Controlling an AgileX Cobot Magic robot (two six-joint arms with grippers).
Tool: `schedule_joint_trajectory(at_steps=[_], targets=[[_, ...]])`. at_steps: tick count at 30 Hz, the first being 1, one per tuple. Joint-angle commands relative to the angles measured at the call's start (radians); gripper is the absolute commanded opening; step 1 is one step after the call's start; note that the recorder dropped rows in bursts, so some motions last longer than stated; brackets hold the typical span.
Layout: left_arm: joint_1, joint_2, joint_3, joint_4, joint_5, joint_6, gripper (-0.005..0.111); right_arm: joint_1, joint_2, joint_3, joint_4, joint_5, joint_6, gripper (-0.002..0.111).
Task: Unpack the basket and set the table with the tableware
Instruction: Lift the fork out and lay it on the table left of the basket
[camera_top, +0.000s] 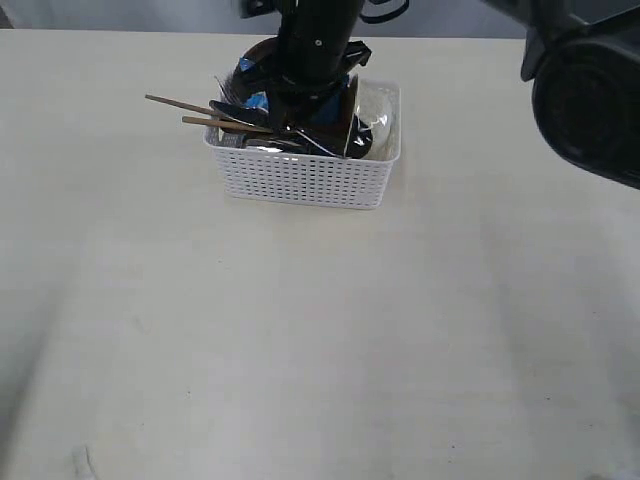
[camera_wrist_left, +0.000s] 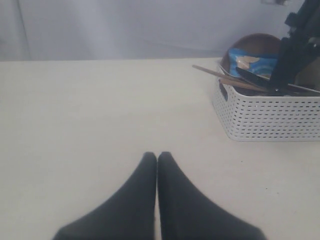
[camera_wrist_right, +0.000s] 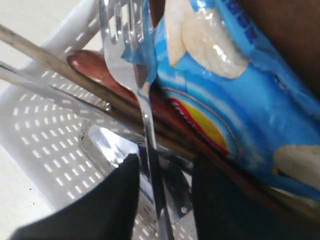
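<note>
The white lattice basket (camera_top: 300, 180) stands at the back of the cream table (camera_top: 300, 340). Two wooden chopsticks (camera_top: 185, 105) poke out over its left rim. My right arm (camera_top: 315, 40) reaches down into it. In the right wrist view my right gripper (camera_wrist_right: 165, 162) is open, its fingers on either side of the steel fork's handle (camera_wrist_right: 152, 170). The fork (camera_wrist_right: 125, 35) lies over the chopsticks (camera_wrist_right: 60, 62) and the dark red spoon (camera_wrist_right: 90, 65). The off-white bowl (camera_top: 378, 115) and brown plate (camera_wrist_left: 257, 41) stay in the basket (camera_wrist_left: 270, 117). My left gripper (camera_wrist_left: 157, 156) is shut and empty.
A blue snack packet (camera_wrist_right: 235, 90) lies beside the fork inside the basket, close to my right fingers. The basket's perforated wall (camera_wrist_right: 45, 130) runs just in front of the gripper. Bare tabletop (camera_wrist_left: 100, 110) stretches in front of my left gripper.
</note>
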Motion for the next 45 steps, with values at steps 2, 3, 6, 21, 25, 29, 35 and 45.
schedule_joint_trajectory(at_steps=[2,3,6,21,25,29,35,45], targets=[[-0.008,-0.003,0.003,0.002,-0.002,-0.001,0.000,-0.003,0.003,-0.003,-0.001,-0.001,0.000,0.000],[-0.008,-0.003,0.003,0.002,-0.002,-0.001,0.000,-0.003,-0.001,-0.003,-0.001,-0.001,0.000,0.000],[-0.008,-0.003,0.003,0.002,-0.002,-0.001,0.000,-0.003,-0.030,-0.003,-0.001,-0.001,0.000,0.000],[-0.008,-0.003,0.003,0.002,-0.002,-0.001,0.000,0.090,-0.252,-0.003,0.148,-0.001,0.130,0.000],[-0.008,-0.003,0.003,0.002,-0.002,-0.001,0.000,0.194,-0.252,-0.003,0.033,-0.001,0.204,0.000],[-0.008,-0.003,0.003,0.002,-0.002,-0.001,0.000,0.280,-0.252,-0.003,-0.160,-0.001,0.356,0.000],[-0.008,-0.003,0.003,0.002,-0.002,-0.001,0.000,0.376,-0.224,-0.003,-0.151,-0.001,0.428,0.000],[-0.008,-0.003,0.003,0.005,-0.002,-0.001,0.000,0.427,-0.186,0.166,-0.156,-0.102,0.575,0.000]])
